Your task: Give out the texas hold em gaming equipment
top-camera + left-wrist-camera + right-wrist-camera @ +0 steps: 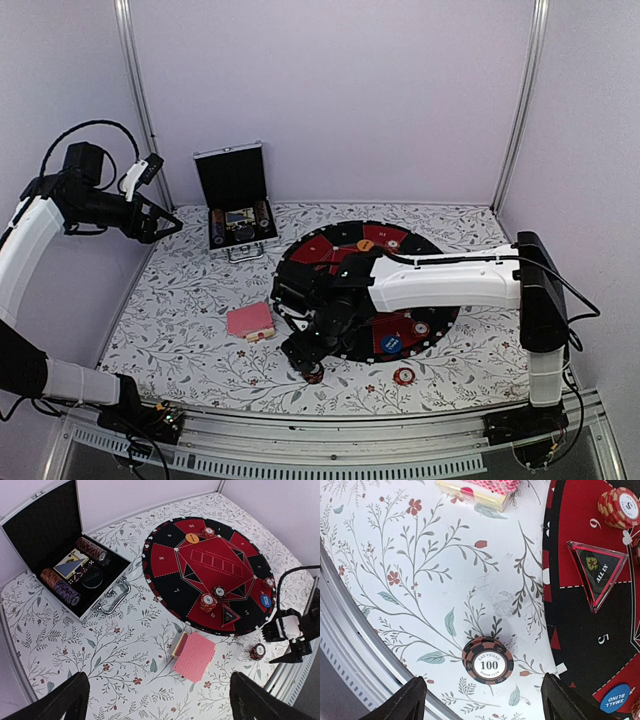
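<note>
My right gripper [305, 352] hangs low at the lower centre of the top view, just off the near edge of the mat [320, 248]. A chip stack [313, 375] lies right under it; from here I cannot read the jaws. The deck [250, 320] lies to its left, long axis roughly across the frame, and a second stack [403, 376] sits to the lower right. My left gripper [160, 225] waits high at the upper left by the case [235, 190], I judge to keep out of the way. In the left wrist view its fingers [70, 700] stand wide with nothing between them. The deck [194, 656] is low of centre, back up, long axis steep and leaning right. In the right wrist view my fingers [415, 700] are spread either side of the chip stack [487, 661], touching nothing. It lies flat on the cloth just beside the mat, likely one player's share. Being round it has no long axis; its "100" face is up and reads upright.
</note>
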`<state>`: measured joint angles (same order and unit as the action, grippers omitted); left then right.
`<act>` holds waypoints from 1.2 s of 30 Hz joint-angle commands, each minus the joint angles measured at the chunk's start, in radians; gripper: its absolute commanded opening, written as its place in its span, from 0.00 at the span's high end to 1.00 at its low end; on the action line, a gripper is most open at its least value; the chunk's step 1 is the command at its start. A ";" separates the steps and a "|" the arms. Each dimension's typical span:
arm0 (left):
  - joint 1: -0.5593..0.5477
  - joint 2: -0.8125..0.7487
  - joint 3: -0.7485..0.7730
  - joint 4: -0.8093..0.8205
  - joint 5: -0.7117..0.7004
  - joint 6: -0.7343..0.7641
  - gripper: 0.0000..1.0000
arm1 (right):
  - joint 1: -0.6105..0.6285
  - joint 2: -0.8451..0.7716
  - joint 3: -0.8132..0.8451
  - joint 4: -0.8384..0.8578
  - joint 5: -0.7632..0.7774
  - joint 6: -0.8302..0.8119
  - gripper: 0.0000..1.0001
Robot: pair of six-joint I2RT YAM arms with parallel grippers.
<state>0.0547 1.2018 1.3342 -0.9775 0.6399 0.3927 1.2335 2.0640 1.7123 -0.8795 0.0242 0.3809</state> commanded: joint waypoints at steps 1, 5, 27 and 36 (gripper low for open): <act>0.006 -0.017 0.029 -0.021 0.008 0.003 0.00 | -0.005 0.034 -0.022 0.024 -0.013 0.019 0.18; 0.004 -0.018 0.029 -0.023 0.006 0.005 0.00 | 0.001 0.051 -0.044 0.034 -0.051 0.019 0.18; 0.005 -0.019 0.029 -0.025 0.003 0.007 0.00 | 0.004 0.100 -0.047 0.065 -0.030 0.012 0.37; 0.005 -0.019 0.025 -0.024 0.006 0.008 0.00 | 0.003 0.084 -0.039 0.052 -0.030 0.013 0.43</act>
<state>0.0547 1.2011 1.3422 -0.9867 0.6407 0.3927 1.2324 2.1601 1.6604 -0.8265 -0.0166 0.3927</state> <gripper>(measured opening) 0.995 0.586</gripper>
